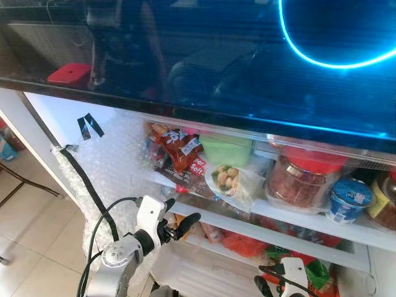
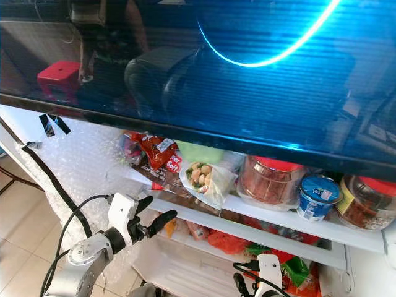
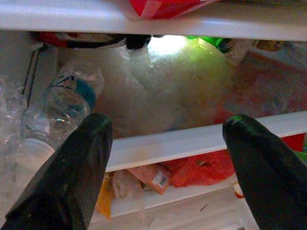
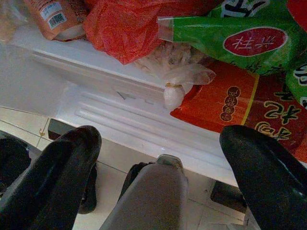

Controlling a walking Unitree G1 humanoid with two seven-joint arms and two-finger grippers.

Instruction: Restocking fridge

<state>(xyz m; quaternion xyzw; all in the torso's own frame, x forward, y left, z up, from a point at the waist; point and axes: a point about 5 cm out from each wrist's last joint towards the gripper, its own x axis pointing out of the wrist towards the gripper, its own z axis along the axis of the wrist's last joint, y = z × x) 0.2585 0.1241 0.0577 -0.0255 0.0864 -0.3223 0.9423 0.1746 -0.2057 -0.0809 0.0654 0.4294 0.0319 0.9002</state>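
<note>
The left pincer (image 1: 179, 225), fingers spread and grasping nothing, hovers at the front edge of the open fridge's middle shelf (image 1: 291, 218), where snack packets (image 1: 180, 148), a red-lidded jar (image 1: 303, 176) and a blue yogurt cup (image 1: 348, 199) stand, while the right pincer (image 4: 158, 158) hangs released beside the lower shelf's green and red packets (image 4: 230, 43).

Pale beige floor tiles (image 1: 28, 229) with thin grout lines spread at the lower left, lit by bright daylight. Thin dark chair or stand legs (image 1: 18, 185) cross the tiles near the edge. A glossy dark panel (image 1: 204, 55) spans the top, mirroring a curved blue light ring (image 1: 309, 55) and a red box (image 1: 69, 73).
</note>
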